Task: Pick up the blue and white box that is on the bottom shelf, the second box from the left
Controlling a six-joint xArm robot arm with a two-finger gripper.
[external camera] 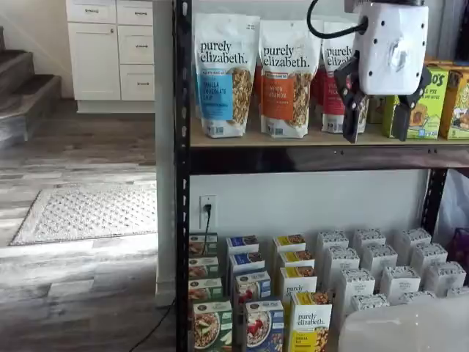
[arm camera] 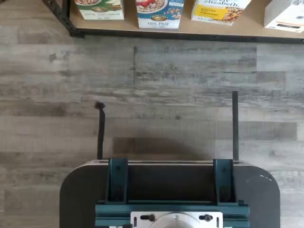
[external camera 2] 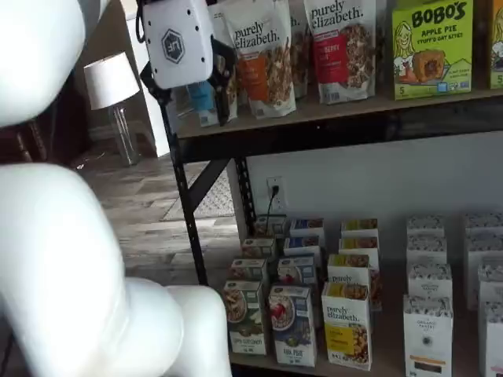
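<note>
The blue and white box (external camera: 264, 326) stands upright at the front of the bottom shelf (external camera 2: 387, 347), between a green-fronted carton (external camera: 212, 327) and a yellow "purely elizabeth" carton (external camera: 310, 323). It shows in both shelf views (external camera 2: 293, 326) and in the wrist view (arm camera: 159, 12), with more blue boxes lined up behind it. My gripper (external camera: 377, 123) hangs high up in front of the upper shelf, far above the box. Its two black fingers (external camera: 352, 110) stand apart with a plain gap, holding nothing. It also shows in a shelf view (external camera 2: 191, 102).
Granola bags (external camera: 224, 73) and Bobo's boxes (external camera 2: 431, 47) fill the upper shelf. Rows of white cartons (external camera: 381, 271) stand right of the yellow ones. The rack's black upright (external camera: 182, 176) is left of the boxes. My white arm (external camera 2: 71, 259) fills the foreground. A cord hangs from an outlet (external camera: 208, 209).
</note>
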